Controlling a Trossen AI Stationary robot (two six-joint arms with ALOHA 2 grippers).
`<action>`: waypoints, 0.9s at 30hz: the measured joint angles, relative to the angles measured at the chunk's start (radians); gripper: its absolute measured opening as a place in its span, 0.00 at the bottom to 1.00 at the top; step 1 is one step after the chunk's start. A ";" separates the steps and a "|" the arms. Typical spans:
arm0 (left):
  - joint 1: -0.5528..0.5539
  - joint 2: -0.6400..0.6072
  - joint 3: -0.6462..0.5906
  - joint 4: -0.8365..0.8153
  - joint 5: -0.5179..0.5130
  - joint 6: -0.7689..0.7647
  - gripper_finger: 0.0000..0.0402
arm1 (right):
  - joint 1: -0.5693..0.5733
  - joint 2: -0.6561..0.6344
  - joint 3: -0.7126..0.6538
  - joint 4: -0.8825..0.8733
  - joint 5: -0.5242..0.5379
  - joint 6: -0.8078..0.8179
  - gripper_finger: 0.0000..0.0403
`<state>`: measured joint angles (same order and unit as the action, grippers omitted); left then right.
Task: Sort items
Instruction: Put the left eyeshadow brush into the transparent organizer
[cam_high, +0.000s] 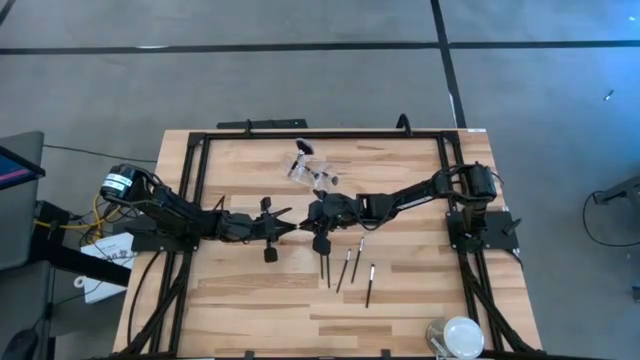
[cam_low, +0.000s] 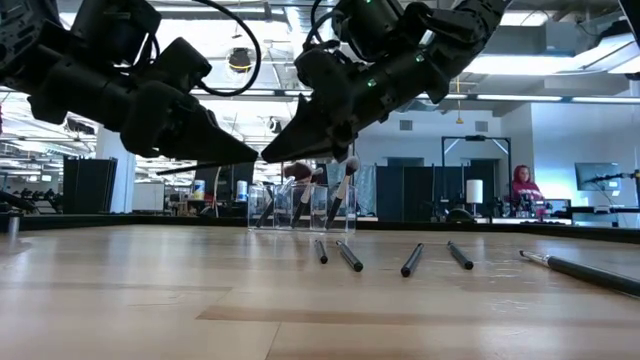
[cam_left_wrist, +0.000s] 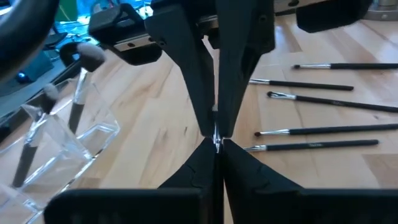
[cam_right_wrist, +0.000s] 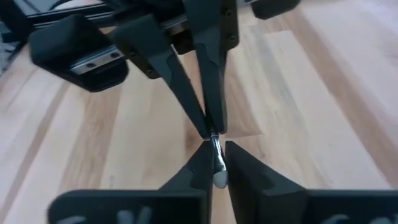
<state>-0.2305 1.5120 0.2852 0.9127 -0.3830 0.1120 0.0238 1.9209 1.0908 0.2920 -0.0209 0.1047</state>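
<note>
Jaws, left gripper (cam_high: 291, 222): pressed together on one slim makeup brush with a silvery ferrule (cam_right_wrist: 216, 151), pinched at the finger tips.
Jaws, right gripper (cam_high: 305, 221): closed on the same brush, tip to tip with the left gripper, so the brush is held between both above the counter.
Held brush: only a short silvery stretch and a pale bristle tip are seen in the wrist views; its handle is hidden by the fingers.
Left arm pose: stretched low across the light wooden counter (cam_high: 260, 300) from its left side toward the middle, fingers pointing at the right gripper.
Right arm pose: reached in from the right side, elbow raised, wrist angled down toward the middle; in the low view both grippers are seen clear of the counter surface.
Loose brushes: five thin black-handled brushes (cam_high: 347, 270) are laid side by side on the counter just in front of the two grippers, near one another but apart.
Clear plastic holder (cam_low: 300, 208): stood on the counter behind the grippers, with several brushes upright or leaning inside, one with a fluffy pinkish head (cam_low: 297, 171).
Round white-and-clear disc (cam_high: 458, 335): set at the counter's near right corner, well apart from the brushes.
</note>
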 joint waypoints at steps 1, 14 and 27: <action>0.000 0.000 0.000 0.000 0.001 0.000 0.06 | 0.000 0.000 0.000 0.000 -0.012 0.000 0.03; 0.017 -0.001 0.001 0.013 -0.022 -0.007 0.13 | -0.002 0.000 0.000 -0.020 -0.025 0.029 0.01; 0.031 -0.001 0.002 0.022 -0.105 -0.028 0.34 | 0.003 -0.070 0.314 -0.754 0.254 -0.050 0.01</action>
<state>-0.1997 1.5108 0.2871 0.9352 -0.4877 0.0841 0.0265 1.8512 1.4043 -0.4622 0.2330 0.0545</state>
